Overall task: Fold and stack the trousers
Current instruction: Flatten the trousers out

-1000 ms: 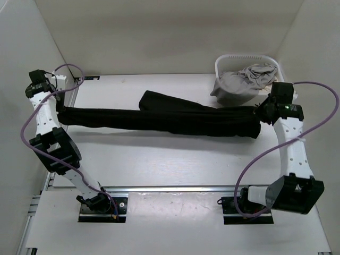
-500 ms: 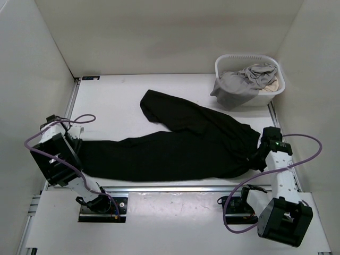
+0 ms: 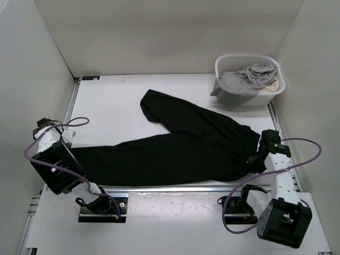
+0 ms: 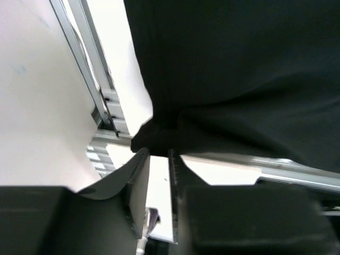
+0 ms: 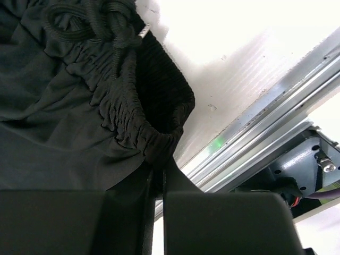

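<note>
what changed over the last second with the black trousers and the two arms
Both arms drew back to the near edge, dragging the plain black fabric trousers from a taut band across mid-table down to lie spread by the front rail. The left pincer has let go of a leg end, the right pincer still grips the waistband. The white plastic basket and its grey garment stayed put.

Both low, only the right clamped: left hand (image 4: 159, 151), right hand (image 5: 158, 169).
</note>
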{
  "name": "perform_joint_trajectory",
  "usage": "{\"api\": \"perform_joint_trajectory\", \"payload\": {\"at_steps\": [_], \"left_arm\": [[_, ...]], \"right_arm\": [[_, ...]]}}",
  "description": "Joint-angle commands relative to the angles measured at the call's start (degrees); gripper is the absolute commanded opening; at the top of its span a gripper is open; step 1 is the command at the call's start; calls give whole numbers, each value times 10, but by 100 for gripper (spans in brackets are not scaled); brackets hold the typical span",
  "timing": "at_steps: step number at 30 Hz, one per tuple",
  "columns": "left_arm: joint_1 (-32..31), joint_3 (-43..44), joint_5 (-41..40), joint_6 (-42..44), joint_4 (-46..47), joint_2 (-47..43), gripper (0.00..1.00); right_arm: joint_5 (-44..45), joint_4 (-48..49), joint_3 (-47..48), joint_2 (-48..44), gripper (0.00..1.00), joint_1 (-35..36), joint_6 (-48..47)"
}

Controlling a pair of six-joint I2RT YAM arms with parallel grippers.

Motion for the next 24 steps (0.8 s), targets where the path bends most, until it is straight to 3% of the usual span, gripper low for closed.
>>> {"api": "perform_joint_trajectory", "payload": {"at_steps": [1, 4, 8, 10, 11, 12, 13, 15, 17, 20, 21, 24], "left_arm": [[15, -21, -34, 25, -38, -24, 28], [29, -72, -72, 38, -57, -29, 21], [49, -107, -104, 58, -34, -29, 21], [49, -82, -88, 47, -34, -29, 26], [49, -32, -72, 41, -34, -23, 31], [49, 2, -49, 35, -39, -15, 38], [41, 75, 14, 27, -48, -15, 40], [22, 143, 84, 20, -78, -3, 50], [-30, 217, 168, 14, -95, 3, 55], [-120, 251, 183, -17, -95, 23, 68], [-184, 275, 183, -28, -90, 51, 70], [-296, 359, 209, -69, -90, 143, 85]], "right_arm": [[21, -23, 7, -14, 0, -2, 17], [29, -37, 7, -14, 0, -2, 23], [42, -49, 7, -20, 0, -7, 43], [70, -63, 7, -26, 0, -7, 66], [80, -79, 7, -32, 26, -7, 78], [87, -85, 13, -32, 45, -7, 88], [94, -91, 13, -47, 61, -7, 111], [111, -102, 43, -63, 79, -7, 129], [111, -89, 73, -93, 85, -7, 130], [135, -31, 138, -109, 90, -7, 85], [140, -10, 156, -109, 90, -7, 70], [114, 47, 196, -34, 97, -7, 0]]}}
